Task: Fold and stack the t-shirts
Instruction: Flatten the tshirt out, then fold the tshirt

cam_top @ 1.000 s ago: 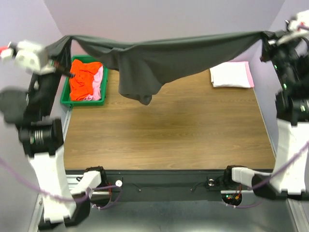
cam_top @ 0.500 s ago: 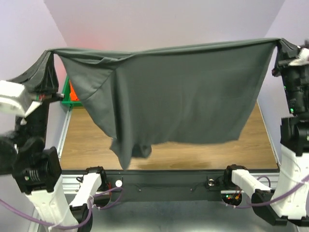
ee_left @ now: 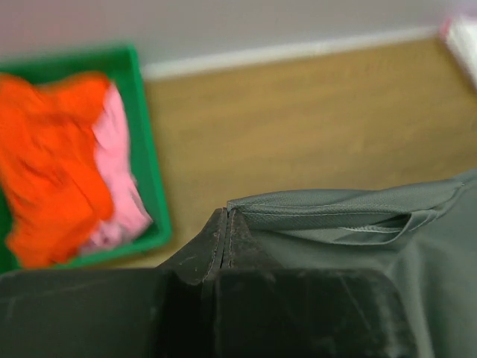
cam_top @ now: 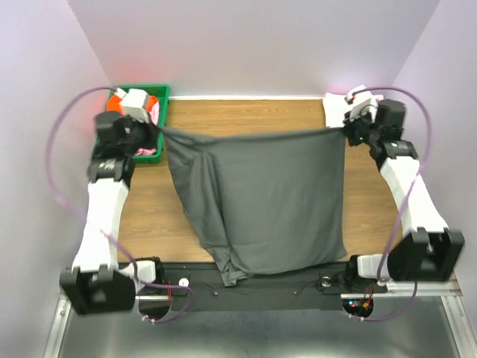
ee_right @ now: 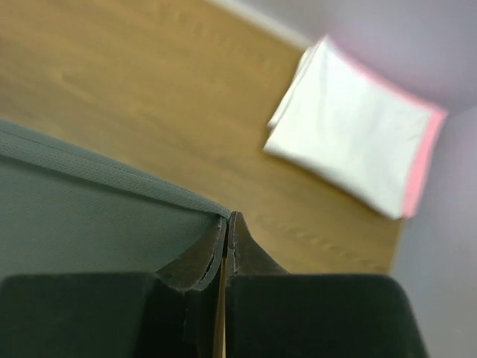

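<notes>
Both claws are pinched right shut on the far corners of the charcoal t-shirt [cam_top: 261, 194], with the left gripper [cam_top: 159, 131] and right gripper [cam_top: 346, 132] stretching its edge taut across the table [cam_top: 246, 112] and its lower end drooping over the near edge. There's no fold in it yet, so this one looks barely begun. A folded white t-shirt [ee_right: 343, 142] lies on a pink t-shirt [ee_right: 426, 160] at the far right, while an orange-red t-shirt [ee_left: 52, 156] and a light pink t-shirt [ee_left: 119, 201] sit unfolded in the green bin [ee_left: 145, 156], so I'd call it roughly halfway.

The charcoal t-shirt [cam_top: 261, 194] hangs spread wide, its top edge taut. An orange-red shirt [ee_left: 52, 149] and a pink shirt [ee_left: 119, 194] lie crumpled far left. A white shirt [ee_right: 350, 142] lies folded far right.
</notes>
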You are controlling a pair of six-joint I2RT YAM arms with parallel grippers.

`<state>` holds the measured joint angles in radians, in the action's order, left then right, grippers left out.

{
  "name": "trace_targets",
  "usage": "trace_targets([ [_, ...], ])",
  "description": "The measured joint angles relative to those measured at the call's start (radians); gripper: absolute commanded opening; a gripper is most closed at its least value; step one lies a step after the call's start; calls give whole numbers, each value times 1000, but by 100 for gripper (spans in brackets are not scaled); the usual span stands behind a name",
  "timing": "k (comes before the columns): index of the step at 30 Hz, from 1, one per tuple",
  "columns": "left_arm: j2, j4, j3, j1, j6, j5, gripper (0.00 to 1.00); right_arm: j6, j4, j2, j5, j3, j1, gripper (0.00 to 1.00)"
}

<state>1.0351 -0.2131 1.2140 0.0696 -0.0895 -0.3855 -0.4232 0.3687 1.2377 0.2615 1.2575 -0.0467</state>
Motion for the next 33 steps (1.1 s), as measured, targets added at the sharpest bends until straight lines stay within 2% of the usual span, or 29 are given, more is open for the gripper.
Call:
trace_targets([
  [4,221,10,-137,-28,12,10,0,-16,-26,191,32,-74,0,1],
  [11,563,69,-86,-61,13,23,0,-48,-74,511,26,-37,2,0],
  [19,846,63,181,-64,24,24,0,-56,-97,710,-4,151,2,1],
  [24,1020,51,426,-72,29,52,0,-56,-119,826,-50,292,2,1],
  [29,1124,31,599,-92,15,87,0,-56,-123,940,-85,396,2,1],
  [33,1159,16,673,-120,-7,110,0,-56,-116,997,-111,466,2,0],
])
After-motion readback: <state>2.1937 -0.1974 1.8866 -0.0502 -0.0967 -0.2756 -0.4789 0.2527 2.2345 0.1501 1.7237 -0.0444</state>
